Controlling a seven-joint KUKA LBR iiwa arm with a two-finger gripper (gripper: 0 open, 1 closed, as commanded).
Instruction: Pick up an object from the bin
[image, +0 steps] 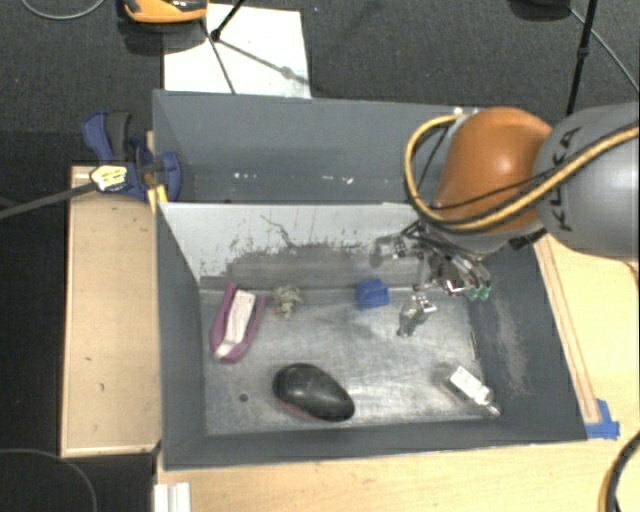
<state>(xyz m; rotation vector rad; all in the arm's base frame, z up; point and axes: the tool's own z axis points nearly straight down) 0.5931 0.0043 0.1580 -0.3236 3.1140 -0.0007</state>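
Note:
My gripper (412, 318) hangs over the right middle of the bin floor, fingers pointing down, and nothing shows between them. A small blue block (372, 294) lies just to its left, near the back wall. A small white and grey piece (470, 386) lies toward the front right, below the gripper.
A black computer mouse (314, 392) rests at the front centre. A purple and white flat thing (235, 323) lies at the left. A small grey-green lump (288, 299) sits beside it. The arm with its orange cover comes in from the right.

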